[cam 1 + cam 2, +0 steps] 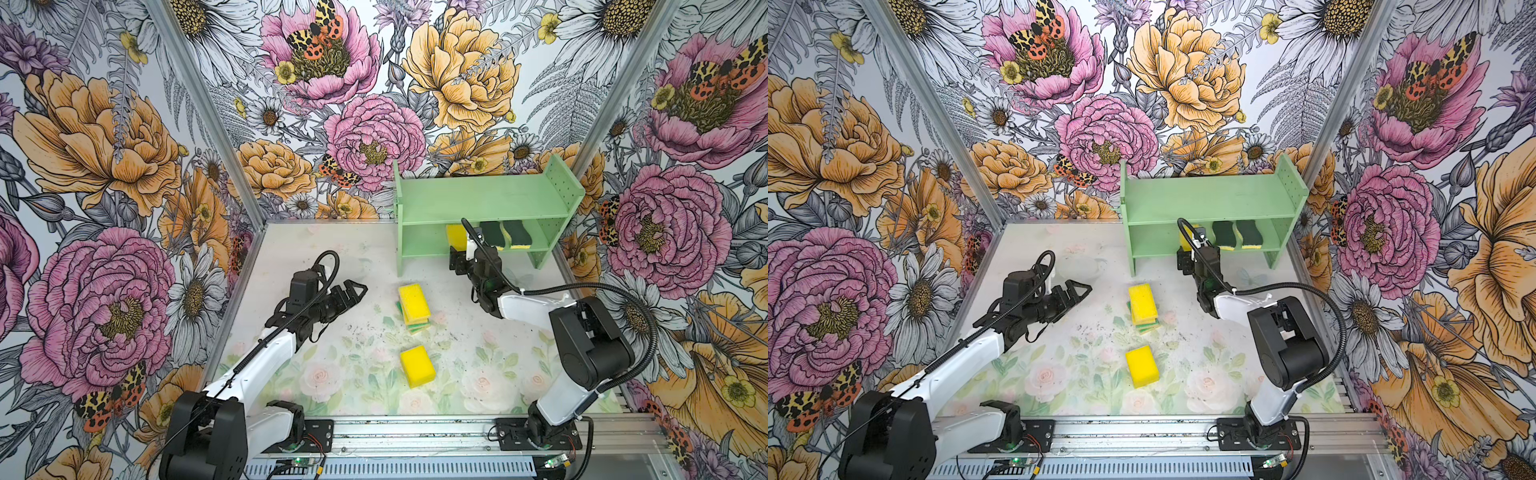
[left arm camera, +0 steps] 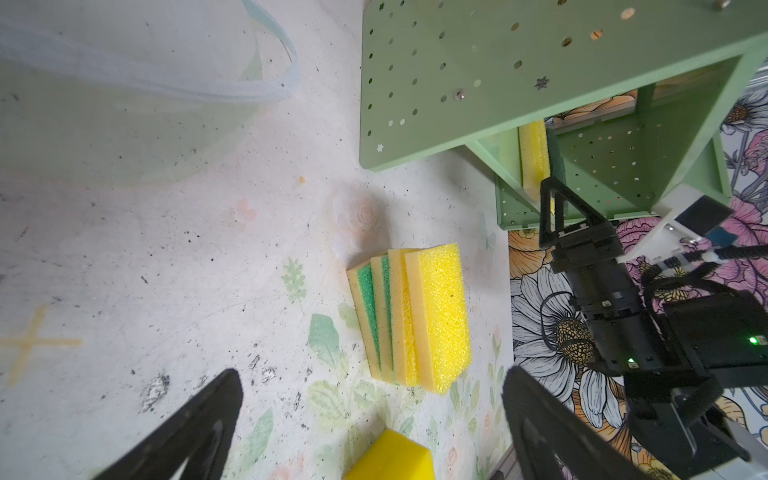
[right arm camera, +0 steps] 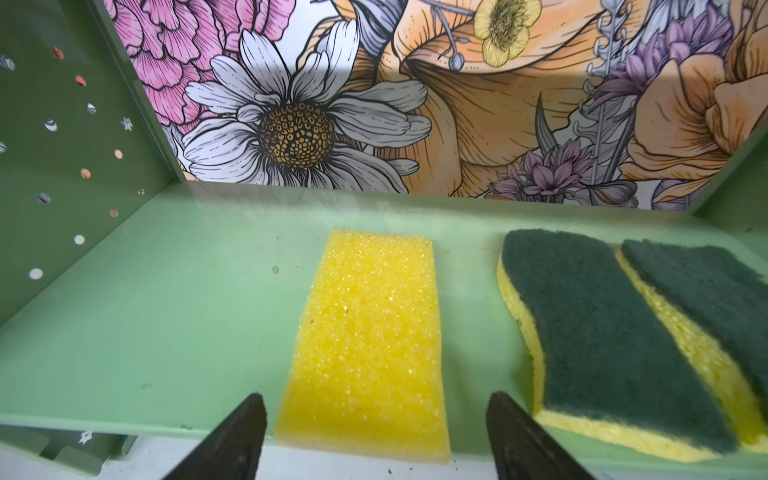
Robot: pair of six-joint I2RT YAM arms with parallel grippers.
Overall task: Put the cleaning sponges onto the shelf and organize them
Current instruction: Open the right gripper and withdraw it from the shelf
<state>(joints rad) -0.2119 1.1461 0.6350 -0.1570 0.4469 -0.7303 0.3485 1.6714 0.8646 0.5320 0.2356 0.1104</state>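
Observation:
The mint-green shelf (image 1: 486, 199) (image 1: 1208, 195) stands at the back right. On its lower tier lie a plain yellow sponge (image 3: 370, 332) (image 1: 455, 236) and two dark-green-topped wavy sponges (image 3: 602, 332) (image 3: 706, 299) side by side. My right gripper (image 3: 374, 399) (image 1: 459, 255) is open at the tier's front edge. Its fingers stand either side of the yellow sponge's near end, apart from it. A leaning stack of sponges (image 1: 413, 307) (image 2: 411, 320), two yellow over two teal-topped, rests mid-table. A single yellow sponge (image 1: 417, 365) (image 2: 390, 457) lies nearer the front. My left gripper (image 1: 357, 289) (image 2: 372, 374) hovers open left of the stack.
A clear plastic container (image 2: 145, 83) lies on the table left of the shelf, faint against the floral mat. Floral walls close in the back and both sides. A metal rail (image 1: 415, 436) with both arm bases runs along the front.

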